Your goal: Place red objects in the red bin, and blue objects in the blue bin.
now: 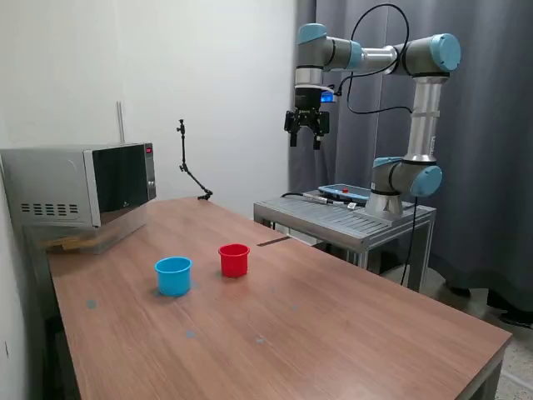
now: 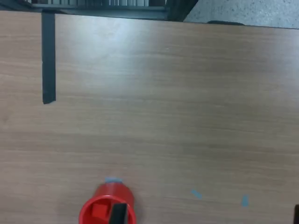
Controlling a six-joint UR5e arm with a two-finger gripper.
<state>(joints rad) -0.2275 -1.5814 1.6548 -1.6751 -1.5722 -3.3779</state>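
Tool (image 1: 306, 133) high above table.

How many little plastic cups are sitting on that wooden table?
2. A small round light blue plastic cup stands towards the exterior view's left, and a small round red plastic cup beside it, apart. Nothing seems to hide another.

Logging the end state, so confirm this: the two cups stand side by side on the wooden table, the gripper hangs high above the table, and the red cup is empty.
One thing is wrong: the red cup is not empty. The wrist view shows a red cube inside it. The rest holds: in the exterior view the blue cup stands beside the red one on the table, and the gripper hangs high above it.
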